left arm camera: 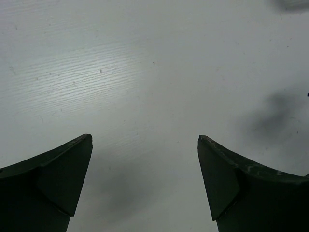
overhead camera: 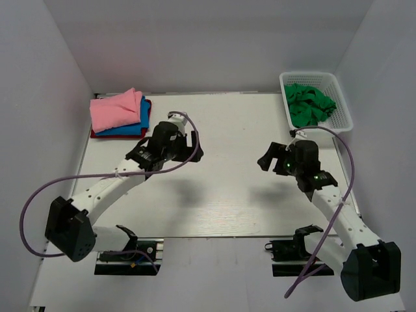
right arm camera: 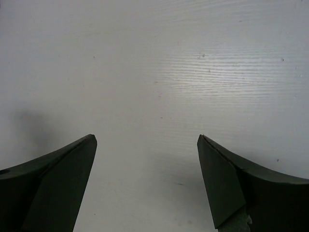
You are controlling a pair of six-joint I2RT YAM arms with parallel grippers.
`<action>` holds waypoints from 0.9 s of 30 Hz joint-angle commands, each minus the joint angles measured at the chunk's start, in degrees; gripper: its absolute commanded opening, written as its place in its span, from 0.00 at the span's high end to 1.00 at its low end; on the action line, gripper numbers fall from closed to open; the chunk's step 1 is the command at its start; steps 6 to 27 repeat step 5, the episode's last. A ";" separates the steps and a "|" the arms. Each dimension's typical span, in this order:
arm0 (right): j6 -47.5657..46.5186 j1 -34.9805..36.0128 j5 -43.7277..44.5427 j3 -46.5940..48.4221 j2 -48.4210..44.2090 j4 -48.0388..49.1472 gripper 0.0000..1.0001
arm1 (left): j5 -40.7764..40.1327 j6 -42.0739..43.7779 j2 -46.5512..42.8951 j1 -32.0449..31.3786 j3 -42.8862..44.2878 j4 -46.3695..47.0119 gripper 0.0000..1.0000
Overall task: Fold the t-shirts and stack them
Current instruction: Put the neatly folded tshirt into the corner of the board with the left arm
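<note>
At the far left corner of the bench (overhead camera: 227, 188), a folded pink t-shirt (overhead camera: 117, 110) tops the blue t-shirt (overhead camera: 133, 129) and red t-shirt (overhead camera: 97, 134). The green t-shirts (overhead camera: 309, 104) sit heaped in the white basket (overhead camera: 344, 107), far right. The left gripper (left arm camera: 145, 137) and right gripper (right arm camera: 147, 137) hang spread wide, holding nothing.

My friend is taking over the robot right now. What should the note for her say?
Left gripper: open, holding nothing, above the table.
Right gripper: open, holding nothing, above the table.
Done: pink shirt, blue shirt and red shirt lie folded in one stack at the far left corner, pink on top.
Left: green shirts lie crumpled in the white basket, far right. Fold them and stack them.
</note>
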 commanded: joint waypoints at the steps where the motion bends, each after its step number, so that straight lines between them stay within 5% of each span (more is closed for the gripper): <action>1: 2.06 -0.44 -0.04 -2.51 -4.11 4.89 0.10 | -4.28 -0.58 -8.06 -0.80 -1.47 6.23 0.00; 27: 2.51 -0.27 0.74 -3.22 -6.95 5.33 0.10 | -4.80 0.04 -6.93 -1.42 0.28 4.93 0.00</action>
